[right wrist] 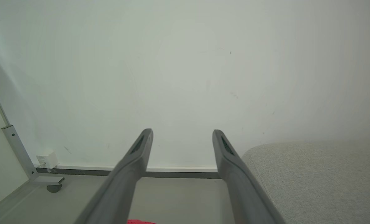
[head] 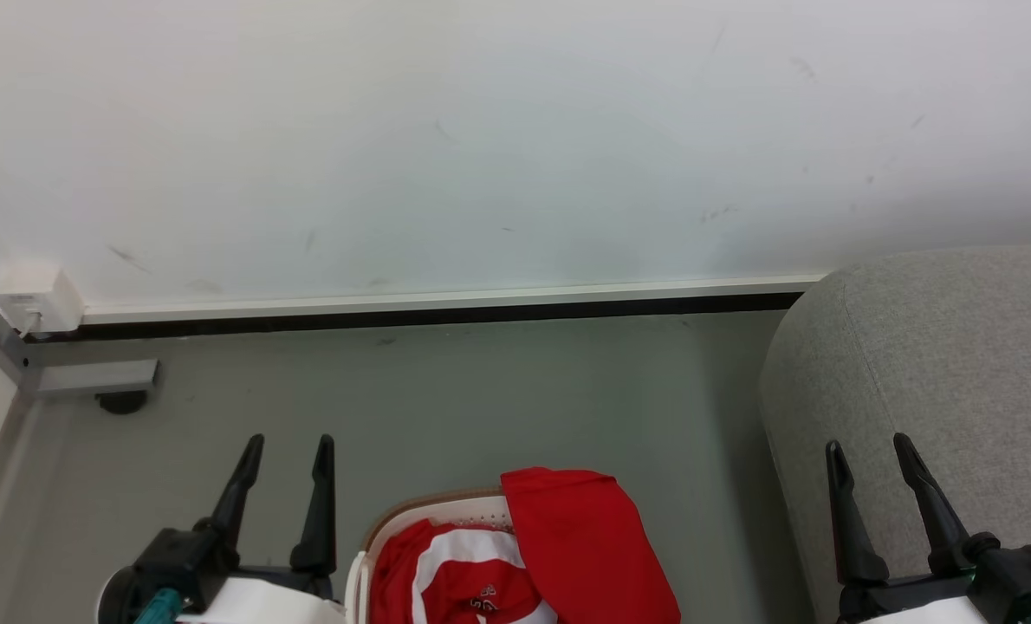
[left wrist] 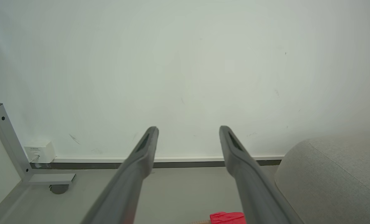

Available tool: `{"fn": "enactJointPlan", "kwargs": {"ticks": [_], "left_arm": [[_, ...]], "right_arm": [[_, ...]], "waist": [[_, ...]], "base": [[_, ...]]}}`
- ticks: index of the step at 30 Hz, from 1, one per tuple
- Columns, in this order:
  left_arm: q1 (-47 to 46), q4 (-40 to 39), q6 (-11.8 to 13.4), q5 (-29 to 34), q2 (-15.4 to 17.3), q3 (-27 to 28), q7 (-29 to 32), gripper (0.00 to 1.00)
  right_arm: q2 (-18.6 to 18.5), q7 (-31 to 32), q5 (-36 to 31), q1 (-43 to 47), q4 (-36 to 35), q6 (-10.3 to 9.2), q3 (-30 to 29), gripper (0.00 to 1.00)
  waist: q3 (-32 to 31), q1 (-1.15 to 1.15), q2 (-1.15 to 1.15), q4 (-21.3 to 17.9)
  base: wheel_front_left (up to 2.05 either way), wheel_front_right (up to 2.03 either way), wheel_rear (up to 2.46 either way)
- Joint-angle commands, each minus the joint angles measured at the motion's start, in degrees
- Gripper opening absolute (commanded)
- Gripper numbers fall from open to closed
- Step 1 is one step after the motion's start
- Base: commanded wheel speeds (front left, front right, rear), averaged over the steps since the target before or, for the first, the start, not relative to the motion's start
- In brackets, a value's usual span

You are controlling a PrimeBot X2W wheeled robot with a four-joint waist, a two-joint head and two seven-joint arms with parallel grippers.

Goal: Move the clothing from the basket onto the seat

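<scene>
The cream basket [head: 394,520] with a brown rim sits at the bottom middle of the head view, cut off by the frame edge. Red clothing [head: 585,546] fills it: a plain red piece drapes over its right rim, and a red and white striped piece [head: 463,563] with small print lies inside. The light-grey seat [head: 940,364] stands to the right. My left gripper [head: 290,446] hovers open to the left of the basket, nothing between its fingers. Over the seat's front, my right gripper [head: 866,446] is open and empty too. The left wrist view catches a red corner of the clothing [left wrist: 227,217] and the seat [left wrist: 334,180].
A white wall [head: 515,130] with a dark baseboard runs across the back. A grey metal frame leg with a castor [head: 121,400] and a white socket box [head: 35,295] stand at the far left. Grey floor [head: 481,407] lies between basket and wall.
</scene>
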Motion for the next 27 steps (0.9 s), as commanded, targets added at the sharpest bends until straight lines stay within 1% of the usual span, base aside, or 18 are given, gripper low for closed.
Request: {"fn": "enactJointPlan", "kwargs": {"ticks": [1,27], "left_arm": [[-0.11,-0.04,-0.18,0.59,0.17,0.03,-0.04,1.00],[-0.65,-0.60,0.43,0.23,0.17,0.14,-0.04,1.00]], "right_arm": [[-0.36,0.00,0.22,0.42,-0.07,-0.14,-0.06,1.00],[-0.35,0.01,1.08,-0.47,0.01,-0.14,0.26,1.00]], "waist": [[0.01,0.00,0.00,0.03],[1.57,0.00,0.00,-0.35]], "base": [[0.00,0.00,0.00],[0.00,0.00,0.00]]}}
